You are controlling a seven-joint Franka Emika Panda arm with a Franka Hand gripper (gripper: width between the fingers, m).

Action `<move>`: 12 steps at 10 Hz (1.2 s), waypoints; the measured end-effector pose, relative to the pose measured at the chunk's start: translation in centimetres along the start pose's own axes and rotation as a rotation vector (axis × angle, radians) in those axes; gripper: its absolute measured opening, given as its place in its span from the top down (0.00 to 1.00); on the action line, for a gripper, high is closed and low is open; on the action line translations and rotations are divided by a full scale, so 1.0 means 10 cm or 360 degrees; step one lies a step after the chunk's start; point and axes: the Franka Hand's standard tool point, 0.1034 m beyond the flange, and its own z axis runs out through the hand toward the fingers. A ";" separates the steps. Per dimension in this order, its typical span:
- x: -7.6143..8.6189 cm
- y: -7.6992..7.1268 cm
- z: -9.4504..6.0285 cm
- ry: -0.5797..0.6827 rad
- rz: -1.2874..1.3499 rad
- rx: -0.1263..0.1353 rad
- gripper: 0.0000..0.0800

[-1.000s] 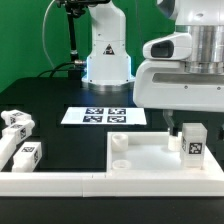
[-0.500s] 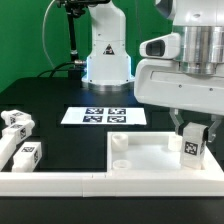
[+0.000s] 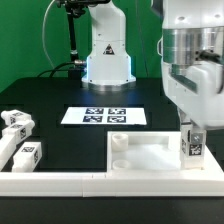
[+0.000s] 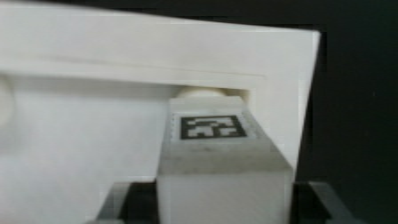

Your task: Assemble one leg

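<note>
Exterior view: gripper [image 3: 192, 141] closed on the leg [image 3: 193, 146], held upright at the tabletop panel [image 3: 150, 153] corner on the exterior view's right. Since a second ago the wrist has rotated and the leg's tag has turned with it, suggesting screwing-in is under way. Spare legs [image 3: 20, 140] lie close together; marker board [image 3: 104, 116] sits behind.

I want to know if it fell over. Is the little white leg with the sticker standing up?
Standing up. The leg is upright on the white panel, with the gripper closed around it.
</note>
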 end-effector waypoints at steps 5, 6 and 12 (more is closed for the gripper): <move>-0.07 0.01 0.02 -0.0003 -0.0766 0.0001 0.24; -0.12 0.02 0.02 -0.0010 -0.1012 0.0005 0.24; -0.07 -0.03 0.07 0.0095 -0.2187 0.0071 0.19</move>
